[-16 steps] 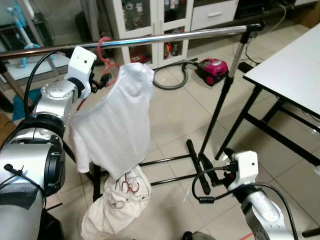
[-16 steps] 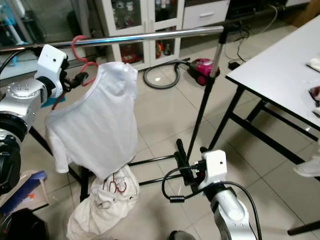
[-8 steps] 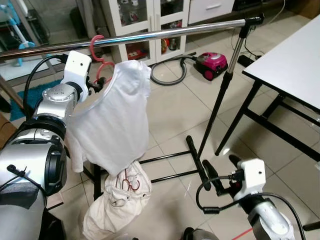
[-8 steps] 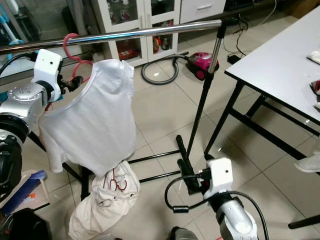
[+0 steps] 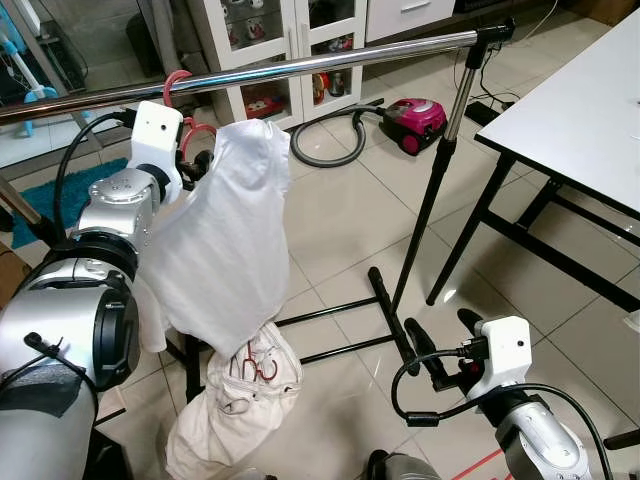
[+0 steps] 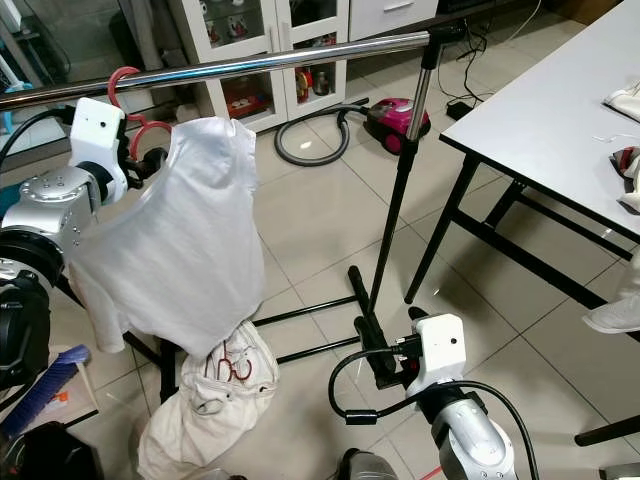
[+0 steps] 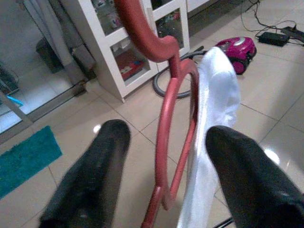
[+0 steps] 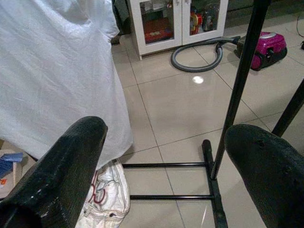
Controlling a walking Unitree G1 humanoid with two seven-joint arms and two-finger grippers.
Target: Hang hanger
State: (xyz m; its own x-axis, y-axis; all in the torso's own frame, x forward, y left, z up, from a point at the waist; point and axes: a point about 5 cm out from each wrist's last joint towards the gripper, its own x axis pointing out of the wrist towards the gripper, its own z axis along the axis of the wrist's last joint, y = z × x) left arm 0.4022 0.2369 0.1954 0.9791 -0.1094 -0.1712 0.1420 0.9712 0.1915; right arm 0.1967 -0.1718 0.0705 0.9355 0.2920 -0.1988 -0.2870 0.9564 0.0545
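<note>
one red hanger (image 5: 183, 110), one white shirt (image 5: 222, 245) on it, one chrome rail (image 5: 300, 68) on a black stand, two grippers. the hanger's hook sits over the rail near its left end, and the shirt drapes down from it, its hem reaching a heap of pale cloth (image 5: 235, 420) on the tiled floor below. a red hanger (image 5: 256, 367) lies on top of that heap. the left gripper (image 7: 164, 156) is raised to the hanger just under the rail; in the left wrist view its two fingers stand well apart on either side of the hanger's red neck, not pressing on it. the right gripper (image 8: 164, 156) hangs low near the stand's foot, its fingers spread wide with nothing between them. one pink vacuum cleaner (image 5: 417, 112) with a grey hose lies on the floor behind the stand, in front of a white glass-door cabinet (image 5: 265, 40) with small items on its shelves. one white table (image 5: 590, 120) stands to the right. compared with a second ago, the hook now sits further along the rail towards the left arm, and the whole view has shifted.
</note>
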